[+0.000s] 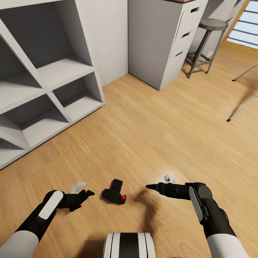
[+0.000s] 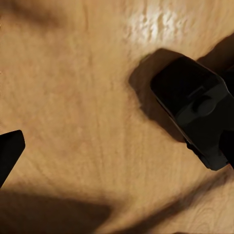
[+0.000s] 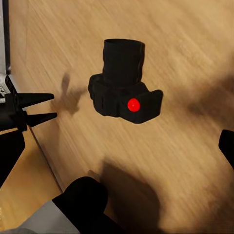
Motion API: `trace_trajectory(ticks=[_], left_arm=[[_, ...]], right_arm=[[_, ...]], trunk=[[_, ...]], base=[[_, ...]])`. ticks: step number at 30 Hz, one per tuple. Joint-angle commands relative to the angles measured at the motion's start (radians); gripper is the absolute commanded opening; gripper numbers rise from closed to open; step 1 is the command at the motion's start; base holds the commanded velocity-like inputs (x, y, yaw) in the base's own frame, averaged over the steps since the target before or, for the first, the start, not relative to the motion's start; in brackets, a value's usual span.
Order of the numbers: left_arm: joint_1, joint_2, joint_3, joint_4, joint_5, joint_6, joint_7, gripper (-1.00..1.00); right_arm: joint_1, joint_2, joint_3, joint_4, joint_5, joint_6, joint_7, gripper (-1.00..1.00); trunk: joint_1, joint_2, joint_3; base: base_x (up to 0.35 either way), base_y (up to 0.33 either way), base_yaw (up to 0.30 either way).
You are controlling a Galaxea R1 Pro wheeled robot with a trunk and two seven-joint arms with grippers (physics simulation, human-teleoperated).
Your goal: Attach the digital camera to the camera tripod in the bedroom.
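Robot base cut off; digital camera whole; tripod legs cropped.

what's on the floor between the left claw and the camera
Nothing: in the head view only bare wood floor separates the left claw from the camera.

Camera tripod: at 3 o'clock in the head view, two silver legs are cut off by the picture's edge; head and pan handle fall outside. Digital camera: in the left wrist view, blurred and clipped by the edge. Right gripper: jaw spacing too small to resolve. Stool: seat clear of the top edge.
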Motion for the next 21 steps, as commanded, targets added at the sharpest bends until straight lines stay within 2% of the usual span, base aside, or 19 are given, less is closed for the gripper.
trace_trajectory(ticks=[1,4,8,21], left_arm=[[0.0,0.001,-0.003,-0.002,0.011,0.0,0.009,1.0],[0.0,0.001,-0.003,-0.001,0.011,0.0,0.009,1.0],[0.0,0.001,-0.003,-0.001,0.011,0.0,0.009,1.0],[0.0,0.001,-0.002,-0.001,0.01,0.0,0.009,1.0]], right_arm=[[0.0,0.0,0.0,-0.001,-0.009,0.008,-0.002,1.0],[0.0,-0.001,0.0,-0.003,-0.009,0.009,0.011,1.0],[0.0,-0.001,0.002,-0.004,-0.009,0.009,0.071,1.0],[0.0,-0.002,0.002,0.0,0.0,0.007,0.107,1.0]], trunk=[[0.0,-0.001,-0.005],[0.002,-0.001,-0.016],[0.003,-0.002,-0.032],[0.003,-0.002,-0.032]], base=[[0.0,0.0,0.0],[0.0,0.0,0.0],[0.0,0.0,0.0],[0.0,0.0,0.0]])
